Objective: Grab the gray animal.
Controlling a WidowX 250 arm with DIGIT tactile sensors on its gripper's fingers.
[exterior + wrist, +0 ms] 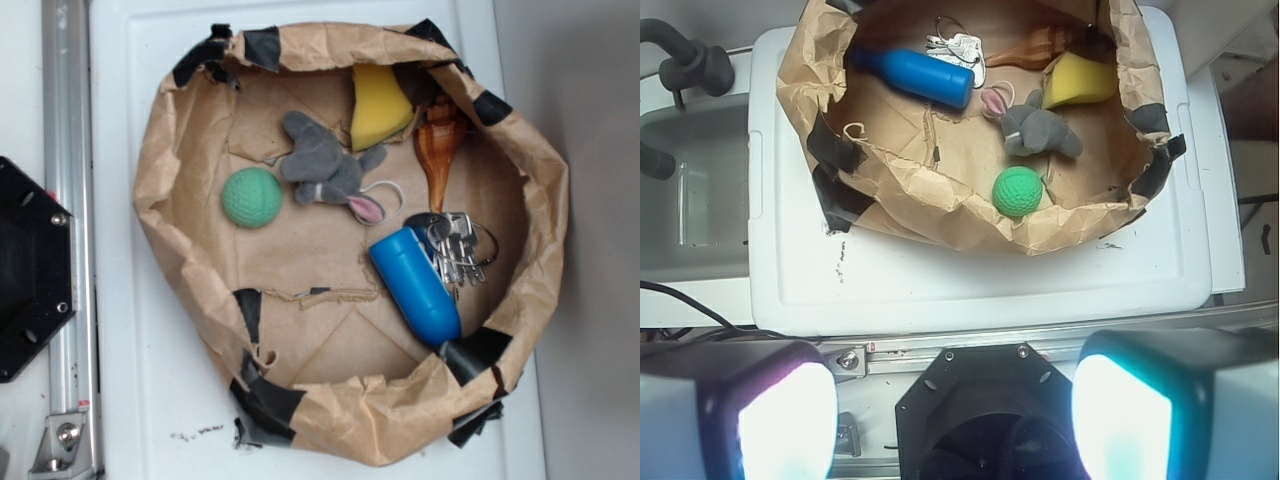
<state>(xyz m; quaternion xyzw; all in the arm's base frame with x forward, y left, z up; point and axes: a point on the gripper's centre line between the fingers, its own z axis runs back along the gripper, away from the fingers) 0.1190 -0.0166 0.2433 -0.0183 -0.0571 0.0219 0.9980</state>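
Crumpled brown paper, patched with black tape, is shaped into a shallow bowl (170, 180). Inside, one dimpled green ball (252, 197) is seen, then one fuzzy gray animal (322, 167) with pink ears just beside it, one yellow sponge wedge (378, 105), one smooth blue bottle (415, 285) and one key bunch (462, 248). The gripper (950, 415) is held wide apart, well short of the bowl.

Setting: a robot test bench, likely a lab | Evidence: a white plastic lid (300, 440) is used as the work surface | a taped brown paper bin (180, 190) is set on the lid | a metal rail (65, 200) and black mount plate (30, 270) are seen beside the lid.
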